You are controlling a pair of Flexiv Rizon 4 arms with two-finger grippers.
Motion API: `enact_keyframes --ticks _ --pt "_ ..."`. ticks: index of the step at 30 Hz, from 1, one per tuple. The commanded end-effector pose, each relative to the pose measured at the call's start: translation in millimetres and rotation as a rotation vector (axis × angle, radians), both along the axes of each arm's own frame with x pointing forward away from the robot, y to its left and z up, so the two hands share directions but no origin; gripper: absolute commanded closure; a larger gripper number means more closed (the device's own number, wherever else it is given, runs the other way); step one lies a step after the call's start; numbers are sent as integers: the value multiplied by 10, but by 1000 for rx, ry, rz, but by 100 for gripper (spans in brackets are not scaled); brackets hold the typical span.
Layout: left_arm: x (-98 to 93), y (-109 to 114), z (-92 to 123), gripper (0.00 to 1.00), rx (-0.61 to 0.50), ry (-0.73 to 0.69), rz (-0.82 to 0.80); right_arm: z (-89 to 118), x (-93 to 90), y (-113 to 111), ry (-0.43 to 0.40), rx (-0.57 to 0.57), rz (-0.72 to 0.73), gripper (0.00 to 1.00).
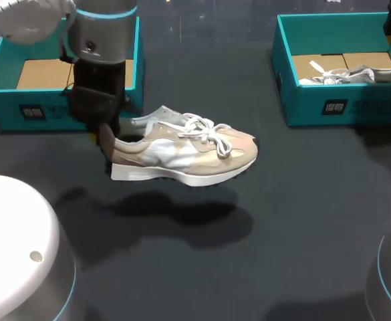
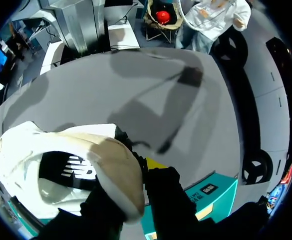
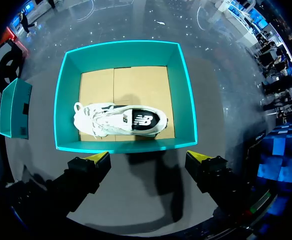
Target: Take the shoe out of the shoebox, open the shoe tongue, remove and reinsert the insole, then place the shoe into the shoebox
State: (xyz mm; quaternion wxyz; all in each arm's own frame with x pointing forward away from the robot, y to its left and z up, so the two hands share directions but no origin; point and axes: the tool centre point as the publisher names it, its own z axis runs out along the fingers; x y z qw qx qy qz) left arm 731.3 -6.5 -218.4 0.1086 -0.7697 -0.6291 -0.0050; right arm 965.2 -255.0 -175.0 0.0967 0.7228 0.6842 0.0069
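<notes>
Your left gripper (image 1: 107, 137) is clamped on the heel of the beige sneaker (image 1: 195, 154), holding it well above the table (image 1: 295, 214), while your right gripper (image 3: 150, 160) hangs wide open over the teal shoebox (image 3: 121, 50).

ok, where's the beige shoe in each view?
Head: beige shoe left of centre, heel in the left arm's jaws, above the table.
Left wrist: close up, heel between the jaws.
Right wrist: not in it.
Shared landmark: empty teal box, behind the shoe in head, under the jaws in left wrist.
</notes>
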Motion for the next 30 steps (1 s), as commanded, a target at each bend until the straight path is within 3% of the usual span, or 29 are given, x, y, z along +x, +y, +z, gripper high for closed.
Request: enact_keyframes --ticks 1,15,27,30 --pt "29 -192 -97 100 39 5 1 4 -9 1 -1 0 -1 0" --pt "-81 -470 -539 100 99 -20 39 4 -9 1 -1 0 -1 0" --pt "-91 -496 -559 100 90 -35 39 4 -9 1 -1 0 -1 0" --pt "-130 -568 -679 100 95 -69 35 4 -9 1 -1 0 -1 0"
